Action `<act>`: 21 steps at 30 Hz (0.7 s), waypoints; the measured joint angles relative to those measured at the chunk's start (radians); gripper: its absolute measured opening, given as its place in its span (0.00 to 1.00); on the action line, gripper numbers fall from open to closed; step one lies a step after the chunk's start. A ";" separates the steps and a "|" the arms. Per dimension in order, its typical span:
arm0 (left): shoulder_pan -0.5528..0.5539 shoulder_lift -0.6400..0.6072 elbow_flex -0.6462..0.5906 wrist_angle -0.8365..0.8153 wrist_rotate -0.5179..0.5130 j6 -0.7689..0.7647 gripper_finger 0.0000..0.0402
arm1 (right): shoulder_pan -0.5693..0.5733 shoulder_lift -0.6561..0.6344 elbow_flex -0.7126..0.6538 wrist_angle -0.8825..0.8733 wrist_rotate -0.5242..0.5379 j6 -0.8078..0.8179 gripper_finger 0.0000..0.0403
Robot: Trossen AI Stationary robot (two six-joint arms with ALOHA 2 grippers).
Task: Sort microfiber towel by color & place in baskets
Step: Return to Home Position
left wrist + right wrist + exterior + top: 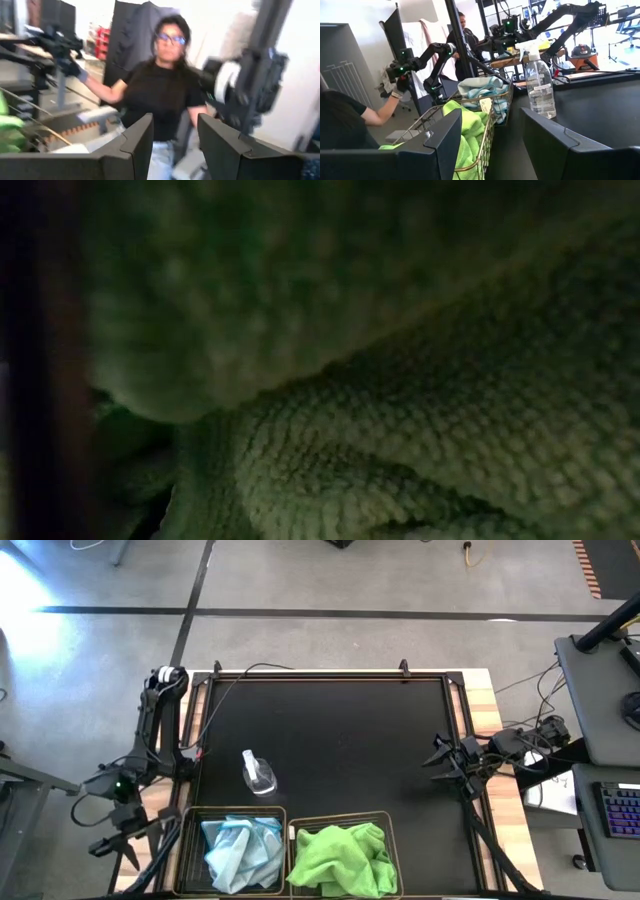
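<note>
The left gripper (175,118) hung beyond the table's left edge, at the lower left of the high view. Its fingers were spread wide and held nothing. The right gripper (491,112) hovered at the right edge of the black mat (340,730), also parted and empty. At the bottom centre of the high view, the left basket (232,810) held the light blue towels (240,848). Beside it, the right basket (340,817) held the green towels (340,858). A spray bottle (257,772) stood upright just above the left basket. A person (160,95) stood beyond the table.
</note>
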 joint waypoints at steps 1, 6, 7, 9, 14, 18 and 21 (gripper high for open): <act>0.000 -0.001 0.009 0.002 -0.017 0.023 0.35 | 0.000 0.000 0.000 0.000 0.000 0.000 0.48; 0.000 0.008 0.016 -0.002 0.029 0.153 0.35 | 0.000 0.000 0.000 -0.001 0.000 -0.022 0.48; 0.000 0.010 0.016 0.000 0.070 0.165 0.35 | 0.000 0.000 0.000 -0.001 0.000 -0.023 0.48; 0.000 0.014 0.008 -0.003 0.145 0.178 0.35 | 0.000 0.000 0.000 -0.003 0.000 -0.023 0.48; 0.000 0.027 -0.006 0.001 0.301 0.220 0.35 | 0.000 0.000 0.000 -0.004 0.000 -0.023 0.48; 0.000 0.038 -0.013 0.002 0.346 0.225 0.35 | 0.000 0.000 0.000 -0.004 0.000 -0.023 0.48; 0.000 0.044 -0.020 0.006 0.347 0.228 0.35 | 0.000 0.000 0.000 -0.004 0.000 -0.023 0.48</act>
